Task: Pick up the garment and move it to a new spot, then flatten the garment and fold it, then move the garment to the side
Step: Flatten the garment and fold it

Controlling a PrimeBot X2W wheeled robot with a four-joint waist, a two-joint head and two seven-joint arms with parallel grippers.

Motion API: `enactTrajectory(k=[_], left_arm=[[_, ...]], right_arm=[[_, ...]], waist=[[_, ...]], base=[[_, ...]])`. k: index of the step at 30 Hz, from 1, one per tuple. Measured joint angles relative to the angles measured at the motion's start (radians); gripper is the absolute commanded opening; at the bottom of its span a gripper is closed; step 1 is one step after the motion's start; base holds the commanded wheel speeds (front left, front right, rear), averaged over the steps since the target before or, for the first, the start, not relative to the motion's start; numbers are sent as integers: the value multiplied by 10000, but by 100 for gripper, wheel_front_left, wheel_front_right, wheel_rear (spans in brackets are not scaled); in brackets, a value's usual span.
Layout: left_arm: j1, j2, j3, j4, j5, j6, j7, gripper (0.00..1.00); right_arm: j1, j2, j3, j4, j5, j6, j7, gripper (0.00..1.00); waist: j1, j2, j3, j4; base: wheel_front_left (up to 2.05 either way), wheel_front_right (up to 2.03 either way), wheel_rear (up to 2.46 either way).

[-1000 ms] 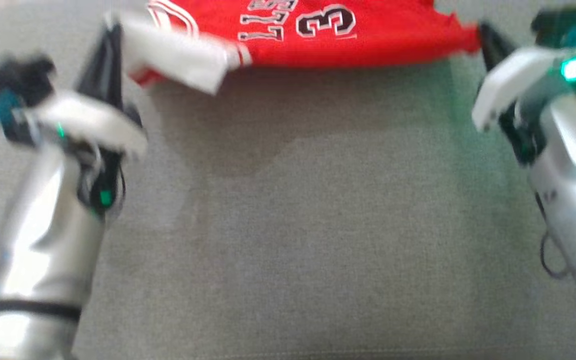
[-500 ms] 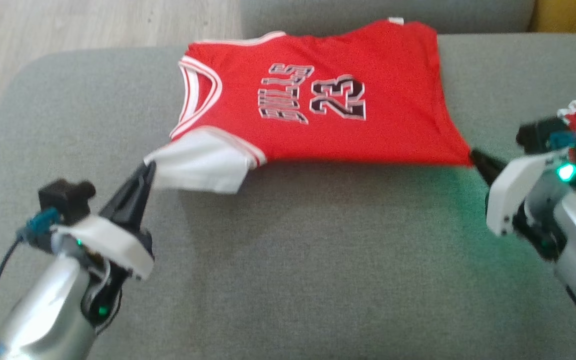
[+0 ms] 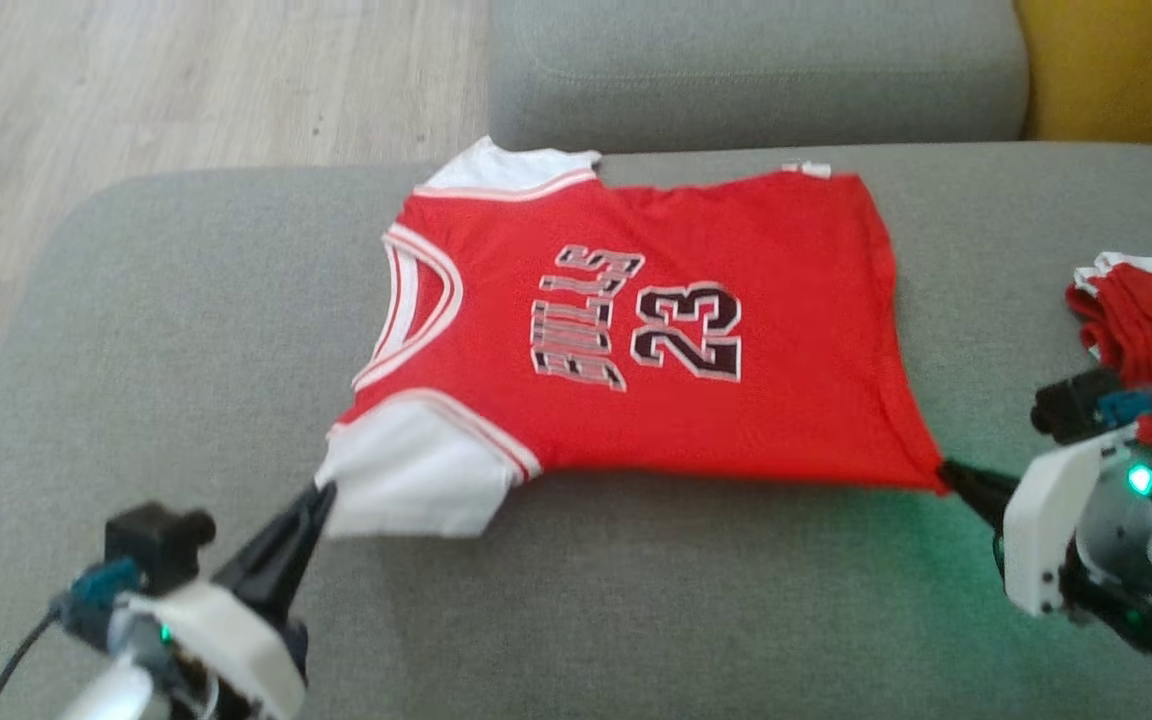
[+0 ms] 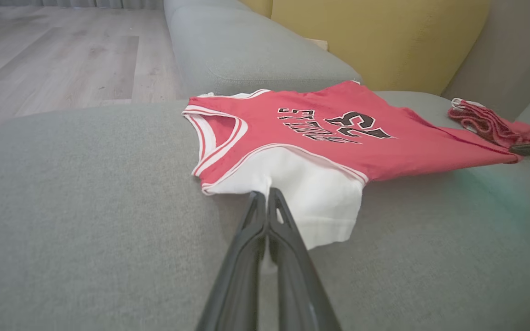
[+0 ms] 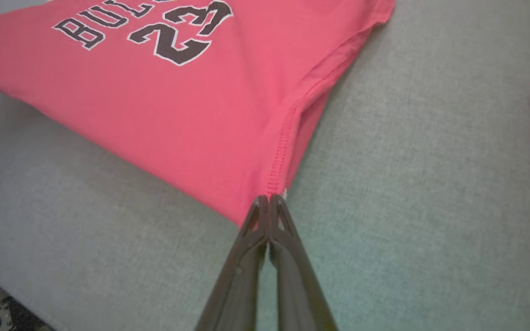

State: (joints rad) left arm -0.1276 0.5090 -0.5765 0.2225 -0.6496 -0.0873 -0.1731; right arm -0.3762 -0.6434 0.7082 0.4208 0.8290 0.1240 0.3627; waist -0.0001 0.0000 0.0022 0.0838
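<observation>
Jaws on both sides are pressed together on cloth: the left gripper (image 3: 321,497) pinches the edge of the white sleeve (image 3: 416,485), and the right gripper (image 3: 948,470) pinches the near hem corner (image 5: 272,184) of the red jersey (image 3: 786,300). The jersey lies face up, spread across the grey sofa seat (image 3: 636,610), its near edge drawn taut between the two grips and seemingly a little off the cushion. I judge this to be the flattening step, with the fold not yet begun. Next, the near edge wants laying down without slack and a clean release, so the cloth does not bunch; the skewed near sleeve may need smoothing. A pile of red clothing (image 3: 1151,320) sits just beside the right arm, near enough to snag. The backrest (image 3: 756,70) bounds the far side, with a yellow cushion (image 3: 1126,60) and wooden floor (image 3: 186,80) beyond.
</observation>
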Motion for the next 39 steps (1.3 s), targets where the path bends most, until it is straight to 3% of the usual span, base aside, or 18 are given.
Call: enactTrajectory(k=[6, 14, 24, 39], left_arm=[[1166, 773, 94, -1730, -268, 441, 489, 0], [373, 882, 291, -2169, -182, 598, 673, 0], [-1851, 591, 167, -920, 196, 159, 761, 0], [-4149, 92, -360, 1365, 497, -299, 552, 0]], right_arm=[[739, -633, -612, -1243, 330, 0, 696, 0], [662, -479, -1482, -1766, -136, 0, 1321, 0], [-400, 165, -1988, -1611, -1041, 0, 1833, 0], [-1804, 876, -1850, -698, -1584, 0, 1990, 0]], waist=[[0, 0, 11, -46], [0, 0, 497, -154], [0, 0, 1549, -391], [0, 0, 2669, -635]], base=[[0, 0, 0], [0, 0, 0], [0, 0, 0], [0, 0, 0]])
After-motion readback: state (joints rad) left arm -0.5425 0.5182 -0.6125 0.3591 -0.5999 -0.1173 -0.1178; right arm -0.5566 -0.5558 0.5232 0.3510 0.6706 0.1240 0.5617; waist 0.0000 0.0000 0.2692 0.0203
